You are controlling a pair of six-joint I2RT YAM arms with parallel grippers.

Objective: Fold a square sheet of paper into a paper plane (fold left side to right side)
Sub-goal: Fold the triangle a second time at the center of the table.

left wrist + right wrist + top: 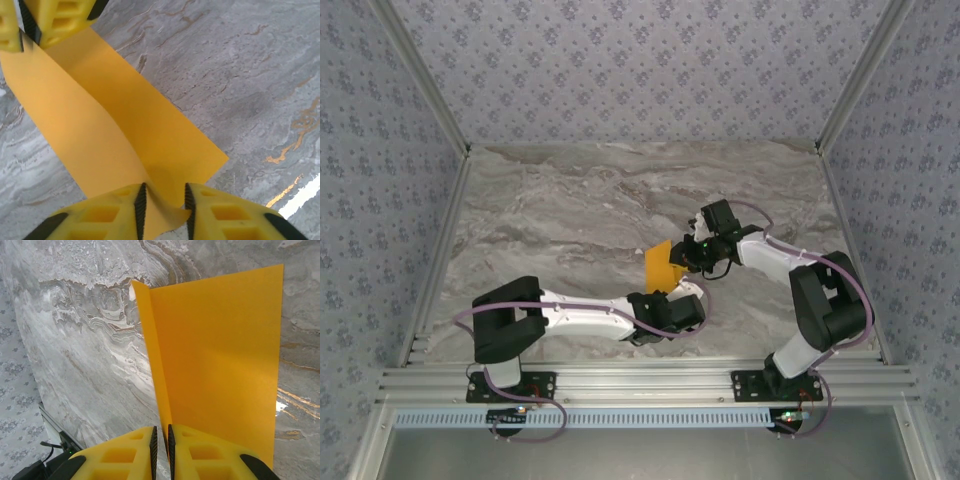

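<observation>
Top external view: orange paper (663, 265) stands bent up off the surface (570, 220). Right jaws pinch one edge tight. Left jaws sit narrow around the same edge; I cannot tell if they grip. Fold looks unfinished; plane far off.

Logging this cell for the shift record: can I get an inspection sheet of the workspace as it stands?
Surface: grey veined marble-look table.
Job's things: square sheet of paper, orange, held up between the two claws, bent, one crease showing.
Clutter: nothing seen.
Grippers: right claw shut on one edge of the paper; left claw astride the same edge, gap between its pads, grip unclear.
Cables: pale purple cables loop along both arms, apart from the paper.
Surroundings: patterned walls; aluminium rail at the near edge.
</observation>
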